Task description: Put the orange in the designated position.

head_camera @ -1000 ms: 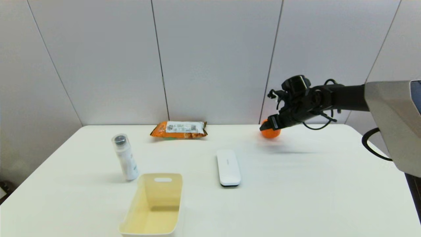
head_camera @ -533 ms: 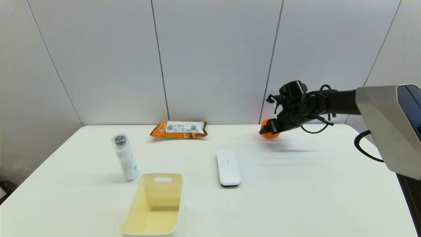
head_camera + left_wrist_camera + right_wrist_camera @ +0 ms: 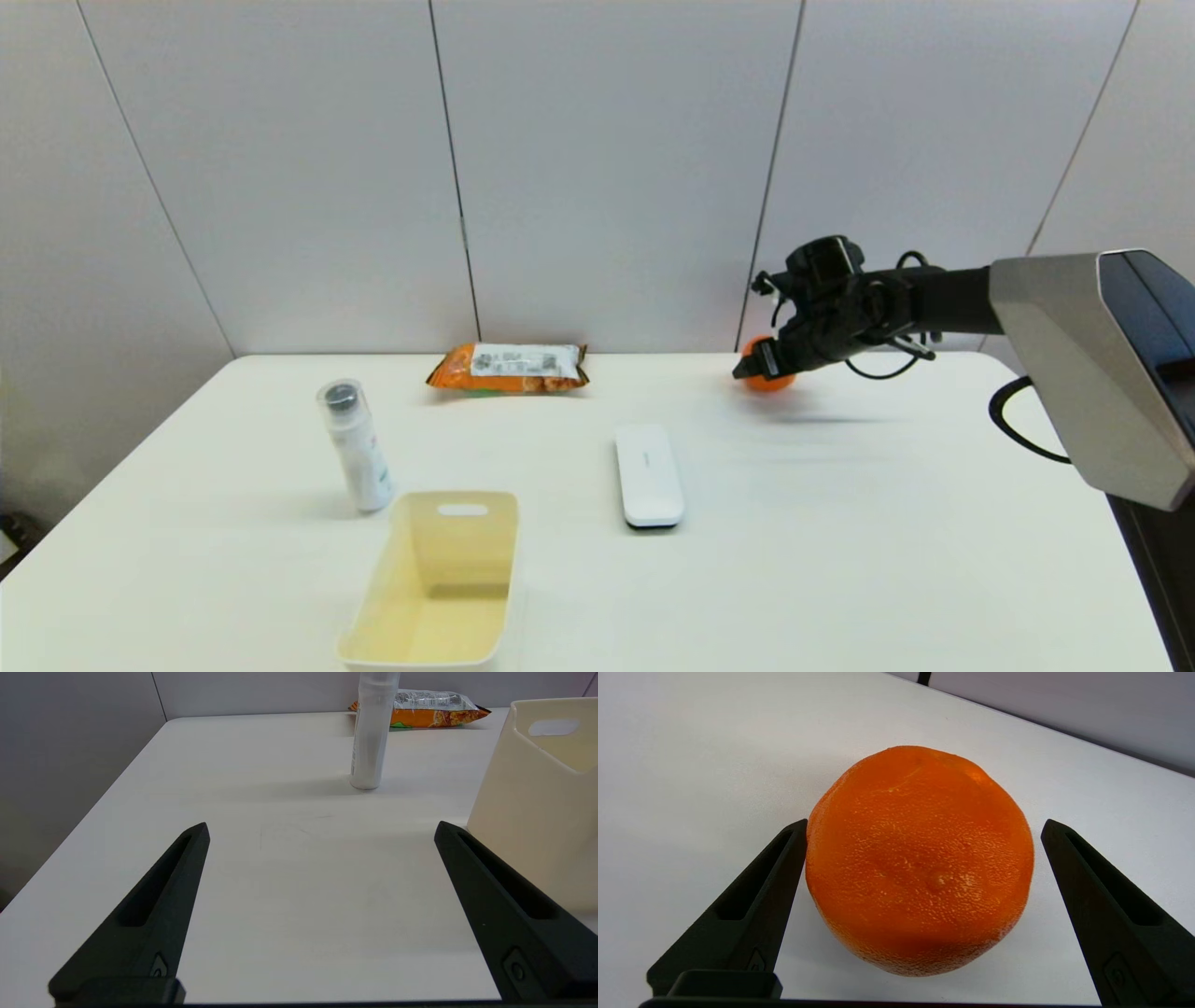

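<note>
Now my right claw (image 3: pixel 920 826) straddles the orange (image 3: pixel 920 858) near the bench's (image 3: pixel 840 523) far right corner, fingers spread (one seems to touch) ready to close.

Right arm reaches far forward, its gripper (image 3: pixel 758 364) jaws spread wide; left gripper (image 3: pixel 322 830) likewise agape.

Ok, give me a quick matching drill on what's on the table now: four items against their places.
Things:
1. orange
2. snack packet
3. white bottle
4. cream bin

Places:
A. standing left of the bin's far end
B. nearest the robot, open top
C. between the open fingers of the right gripper
D. lying at the far edge by the wall

Pairs: 1-C, 2-D, 3-A, 4-B
</note>
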